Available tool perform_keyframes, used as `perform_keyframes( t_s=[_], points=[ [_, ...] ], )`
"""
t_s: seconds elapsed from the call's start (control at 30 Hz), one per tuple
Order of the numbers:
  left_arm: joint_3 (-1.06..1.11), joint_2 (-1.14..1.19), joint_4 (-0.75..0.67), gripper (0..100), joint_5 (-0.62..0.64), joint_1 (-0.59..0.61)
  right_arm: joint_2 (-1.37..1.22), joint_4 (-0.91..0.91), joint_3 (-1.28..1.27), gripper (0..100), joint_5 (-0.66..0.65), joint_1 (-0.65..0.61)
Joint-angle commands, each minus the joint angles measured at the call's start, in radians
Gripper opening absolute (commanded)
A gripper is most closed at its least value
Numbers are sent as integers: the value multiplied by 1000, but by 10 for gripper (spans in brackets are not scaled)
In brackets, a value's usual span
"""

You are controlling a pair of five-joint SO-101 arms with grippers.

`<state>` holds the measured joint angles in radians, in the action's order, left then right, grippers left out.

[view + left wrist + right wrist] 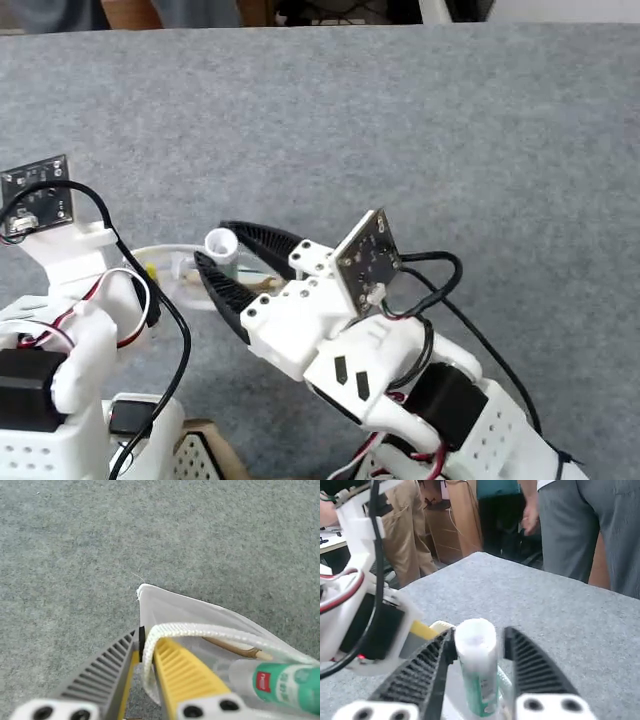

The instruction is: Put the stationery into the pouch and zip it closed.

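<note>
Pouch (175, 607): glue stick (285, 682) partly inside | left fingers (180, 672) clamped on rim | right fingers (530, 665) spread around it

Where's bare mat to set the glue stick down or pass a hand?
The mat is bare beyond both grippers toward the far edge, and along the right arm on its outer side. Crowded between the arms: the left gripper pinches the pouch rim, the right gripper straddles the glue stick.
</note>
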<state>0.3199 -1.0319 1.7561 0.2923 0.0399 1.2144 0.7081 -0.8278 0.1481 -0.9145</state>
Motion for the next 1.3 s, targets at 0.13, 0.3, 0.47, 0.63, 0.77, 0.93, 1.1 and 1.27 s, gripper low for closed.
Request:
perform_keyframes(
  t_s=[0.13, 0.3, 0.47, 0.63, 0.77, 0.93, 1.1, 1.27],
  points=[
    [-12, -8, -28, 28, 11, 16, 4, 2, 18, 188, -17, -11],
    [-13, -8, -28, 28, 11, 18, 5, 72, 105, 188, -18, -3],
    [-13, -8, -28, 28, 11, 18, 7, 414, 255, 191, -18, 98],
    [-13, -8, -28, 28, 11, 38, 7, 744, 380, 191, -18, 157],
    [-13, -8, -28, 28, 11, 59, 5, 893, 375, 191, -15, 157],
    [-13, 0, -28, 28, 11, 59, 5, 916, 222, 191, -14, 158],
    [-13, 2, -28, 28, 11, 61, 5, 747, 58, 191, -14, 160],
    [-8, 2, -28, 28, 11, 61, 5, 531, -67, 191, -18, 160]
  ],
)
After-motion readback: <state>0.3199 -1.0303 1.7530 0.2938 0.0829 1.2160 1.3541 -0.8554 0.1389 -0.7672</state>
